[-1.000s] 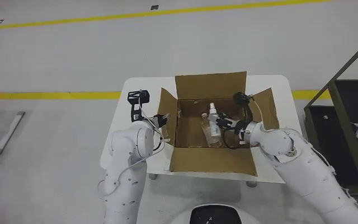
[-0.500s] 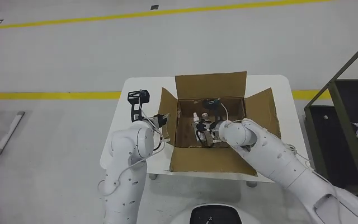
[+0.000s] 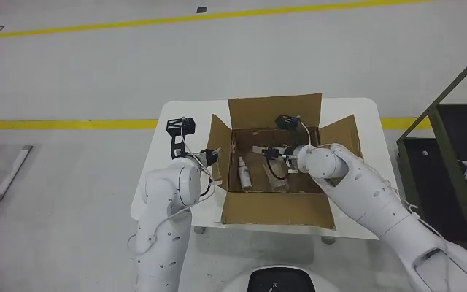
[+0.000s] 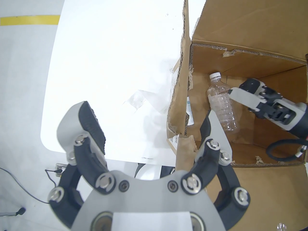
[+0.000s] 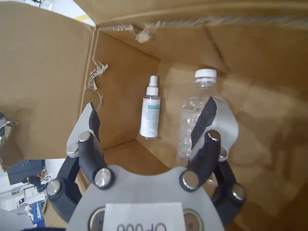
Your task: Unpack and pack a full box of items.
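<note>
Count: one open brown cardboard box (image 3: 273,212), four flaps spread, stands on one white round-cornered table (image 4: 108,61). Two items lie on the box floor: one small white spray bottle with a teal label (image 3: 244,174) by the box's left wall, and one clear plastic bottle with a white cap (image 5: 199,92) beside it toward the box's middle. The right gripper (image 5: 151,104) is down inside the box, jaws wide apart and empty, one finger at the clear bottle (contact not discernible). The left gripper (image 4: 151,126) hangs just outside the box's left flap, jaws equally wide and empty.

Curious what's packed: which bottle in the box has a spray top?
The small white spray bottle with the teal label, by the box wall; the bigger clear bottle beside it has a flat white cap.
</note>
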`<action>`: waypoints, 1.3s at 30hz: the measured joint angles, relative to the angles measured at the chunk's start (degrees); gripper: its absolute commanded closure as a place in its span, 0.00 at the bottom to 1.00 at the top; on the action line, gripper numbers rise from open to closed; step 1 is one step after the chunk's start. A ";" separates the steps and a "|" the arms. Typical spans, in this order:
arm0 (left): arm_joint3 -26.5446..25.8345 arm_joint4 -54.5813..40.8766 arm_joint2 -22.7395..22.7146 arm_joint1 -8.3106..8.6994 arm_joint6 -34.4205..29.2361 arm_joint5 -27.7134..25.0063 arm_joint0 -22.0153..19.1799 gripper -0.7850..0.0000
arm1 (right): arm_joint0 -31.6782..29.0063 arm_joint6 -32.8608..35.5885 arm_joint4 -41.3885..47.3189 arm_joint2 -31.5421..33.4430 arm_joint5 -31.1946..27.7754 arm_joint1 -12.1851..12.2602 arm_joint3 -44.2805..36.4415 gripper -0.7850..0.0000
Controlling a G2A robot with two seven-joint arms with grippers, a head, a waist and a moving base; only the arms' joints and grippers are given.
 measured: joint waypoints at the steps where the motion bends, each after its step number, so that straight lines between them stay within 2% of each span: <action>1: 0.00 0.00 0.00 0.00 0.00 0.00 0.00 0.00 | -0.77 0.59 -0.83 1.19 -0.03 0.54 -0.88 0.51; 2: 0.00 0.00 0.00 0.00 0.00 0.00 0.00 0.00 | -1.53 1.19 -1.63 2.31 -0.01 1.03 -1.70 0.53; 7: 0.00 0.00 0.00 0.00 0.00 0.00 0.00 0.00 | -4.36 3.10 -4.99 5.44 1.72 2.40 -3.20 0.80; 8: 0.00 0.00 0.00 0.00 0.00 0.00 0.00 0.00 | -4.47 3.28 -5.37 5.37 1.95 2.40 -3.00 0.87; 10: 0.00 0.00 0.00 0.00 0.00 0.00 0.00 0.00 | -4.41 3.45 -6.19 4.75 2.35 2.23 -2.39 0.93; 18: 0.00 0.00 0.00 0.00 0.00 0.00 0.00 0.00 | -2.32 6.22 -7.19 0.68 3.05 0.72 1.52 0.97; 29: 0.00 0.00 0.00 0.00 0.00 0.00 0.00 0.00 | 0.08 9.61 -1.17 -1.95 -1.41 -1.52 6.38 0.91; 35: 0.00 0.00 0.00 0.00 0.00 0.00 0.00 0.00 | -0.14 9.05 3.10 0.62 -5.29 -1.42 5.70 0.97; 39: 0.00 0.00 0.00 0.00 0.00 0.00 0.00 0.00 | -2.29 4.77 1.20 6.81 -5.99 0.55 -0.84 1.00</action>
